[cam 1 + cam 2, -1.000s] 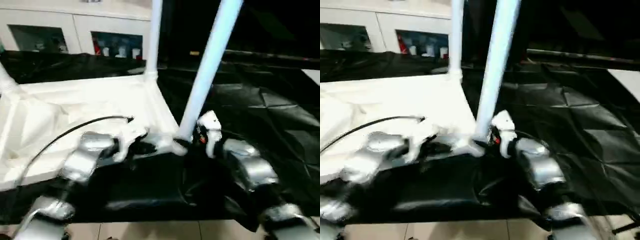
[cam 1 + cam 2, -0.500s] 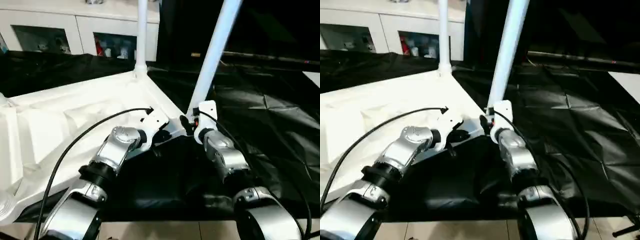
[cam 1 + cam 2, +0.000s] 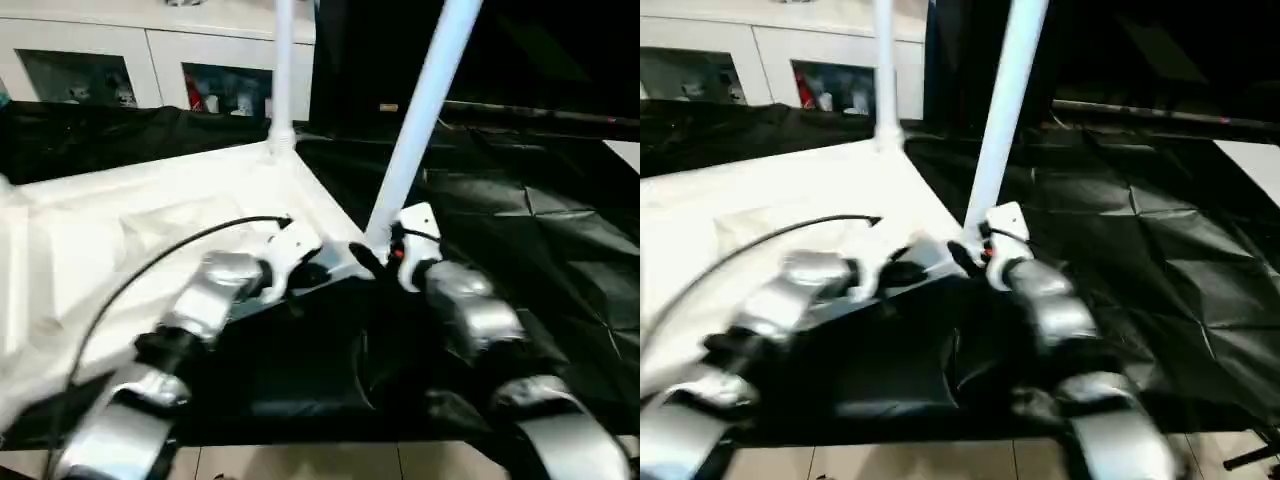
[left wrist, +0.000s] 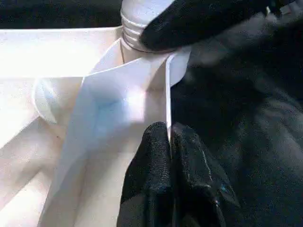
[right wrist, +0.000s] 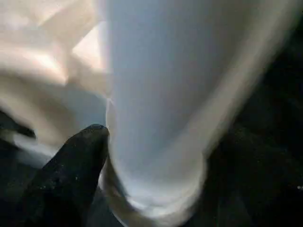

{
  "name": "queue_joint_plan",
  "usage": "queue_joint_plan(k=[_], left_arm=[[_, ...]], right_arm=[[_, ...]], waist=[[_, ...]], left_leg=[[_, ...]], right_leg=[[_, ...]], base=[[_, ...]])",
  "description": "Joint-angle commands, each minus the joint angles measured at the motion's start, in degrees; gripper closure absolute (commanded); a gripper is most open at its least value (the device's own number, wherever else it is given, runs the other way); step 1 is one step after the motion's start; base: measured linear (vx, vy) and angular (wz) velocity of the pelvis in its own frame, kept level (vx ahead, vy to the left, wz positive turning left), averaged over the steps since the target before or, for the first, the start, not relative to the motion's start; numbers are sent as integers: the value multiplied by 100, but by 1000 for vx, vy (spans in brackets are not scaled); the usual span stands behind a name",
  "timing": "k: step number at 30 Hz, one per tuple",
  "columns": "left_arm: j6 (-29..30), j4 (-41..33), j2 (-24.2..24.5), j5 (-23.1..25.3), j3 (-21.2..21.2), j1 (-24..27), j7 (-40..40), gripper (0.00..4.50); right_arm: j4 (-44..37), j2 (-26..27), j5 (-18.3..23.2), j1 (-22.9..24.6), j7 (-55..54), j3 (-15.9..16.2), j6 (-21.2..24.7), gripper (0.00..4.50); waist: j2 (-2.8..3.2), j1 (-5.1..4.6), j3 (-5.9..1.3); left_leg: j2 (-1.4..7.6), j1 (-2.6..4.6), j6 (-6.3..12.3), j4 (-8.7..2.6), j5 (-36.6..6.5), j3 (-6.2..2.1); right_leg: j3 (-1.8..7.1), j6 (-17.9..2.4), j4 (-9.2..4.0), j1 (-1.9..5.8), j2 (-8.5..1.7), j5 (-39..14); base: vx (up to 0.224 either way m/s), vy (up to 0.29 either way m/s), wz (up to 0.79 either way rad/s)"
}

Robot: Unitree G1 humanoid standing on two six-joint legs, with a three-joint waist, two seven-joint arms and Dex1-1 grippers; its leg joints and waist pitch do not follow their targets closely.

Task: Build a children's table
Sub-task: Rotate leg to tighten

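The white table top [image 3: 120, 230] lies ribbed side up on the black-covered work table [image 3: 540, 220]. One white leg [image 3: 282, 70] stands upright in the far corner socket. A second leg [image 3: 425, 110] leans right from the near corner socket [image 4: 137, 28]. My right gripper [image 3: 378, 256] is opening at this leg's base; one black finger [image 5: 71, 170] presses its side. My left gripper [image 4: 169, 130] is shut on the top's thin rim [image 4: 167, 94] just beside that socket, close to the right gripper.
A white glass-door cabinet [image 3: 150, 70] stands behind the work table. The work table's front edge [image 3: 300, 440] is near, with tiled floor below. A black cable [image 3: 150, 265] arcs over my left forearm. Creased black cover stretches to the right.
The table top has turned and the arms look blurred. The left gripper keeps its hold at the near corner, the right one is opening, and the leaning leg keeps about the same tilt.
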Motion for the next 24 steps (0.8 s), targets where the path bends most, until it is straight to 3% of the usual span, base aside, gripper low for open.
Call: queue_joint_plan(k=[1,3,7,12,16,18,24], left_arm=[[78,-8,75,39,-237,174,-339,450],[107,-404,417,-90,-359,355,-962,450],[211,-719,626,-223,-383,490,-1310,450],[239,-843,717,-261,-346,555,-1357,450],[295,-930,741,-289,-355,586,-1365,450],[323,-975,748,-299,-356,604,-1369,450],[340,-990,757,-317,-366,605,-1361,450]], right_arm=[[-167,-137,24,59,324,85,104,45],[-597,-566,86,277,1214,308,230,45],[-935,-814,57,442,1662,474,218,45],[-883,-675,113,404,1638,422,211,45],[-996,-653,180,423,1708,413,288,59],[-1053,-647,239,439,1790,416,308,87],[-1080,-626,260,480,1900,425,313,129]], waist=[[70,6,-341],[66,8,-338],[67,2,-328],[69,6,-318],[63,4,-335],[67,3,-340],[68,4,-336]], left_leg=[[173,-20,293,-369,-588,-17],[183,-23,319,-367,-610,-20],[190,-5,328,-376,-654,-11],[185,1,191,-391,-811,-18],[185,2,195,-381,-668,-17],[184,-5,235,-374,-566,-16],[179,-1,243,-373,-588,-13]], right_leg=[[354,-1095,-385,357,-418,-538],[353,-1168,-380,382,-424,-470],[354,-1213,-394,361,-424,-529],[356,-1125,-434,350,-432,-946],[356,-1161,-397,356,-421,-671],[357,-1211,-373,363,-420,-482],[355,-1216,-382,364,-423,-528]], base=[[0,0,0],[0,0,0],[0,0,0],[0,0,0],[0,0,0],[0,0,0],[0,0,0]])
